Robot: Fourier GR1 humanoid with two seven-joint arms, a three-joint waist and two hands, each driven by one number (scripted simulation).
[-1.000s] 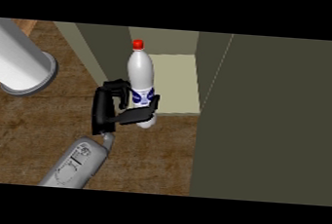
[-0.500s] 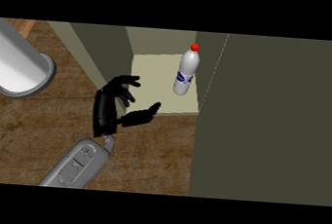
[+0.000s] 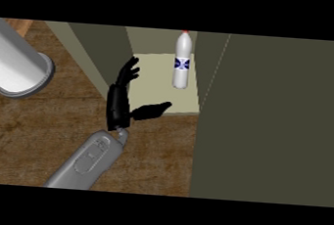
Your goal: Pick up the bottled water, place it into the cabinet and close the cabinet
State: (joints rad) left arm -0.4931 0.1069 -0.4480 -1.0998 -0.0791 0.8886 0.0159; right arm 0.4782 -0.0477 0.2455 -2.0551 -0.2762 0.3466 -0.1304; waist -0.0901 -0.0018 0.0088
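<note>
The bottled water (image 3: 181,66), white with a red cap and a blue label, stands upright on the pale floor of the cabinet (image 3: 154,79), close to its right side. My left hand (image 3: 118,103) is open at the cabinet's front left corner. Its fingers (image 3: 129,70) point into the opening and its thumb (image 3: 154,109) sticks out to the right. It holds nothing, and a clear gap separates it from the bottle. The right hand does not show.
The cabinet's dark green door (image 3: 278,117) stands open and fills the right side of the view. The cabinet's left wall (image 3: 94,50) rises just left of my fingers. A large pale grey cylinder (image 3: 14,59) lies at the far left above the wooden counter (image 3: 145,152).
One second ago my left hand was curled round the bottle at the cabinet's mouth. It has let go and opened, and the bottle now stands deeper inside, apart from the hand.
</note>
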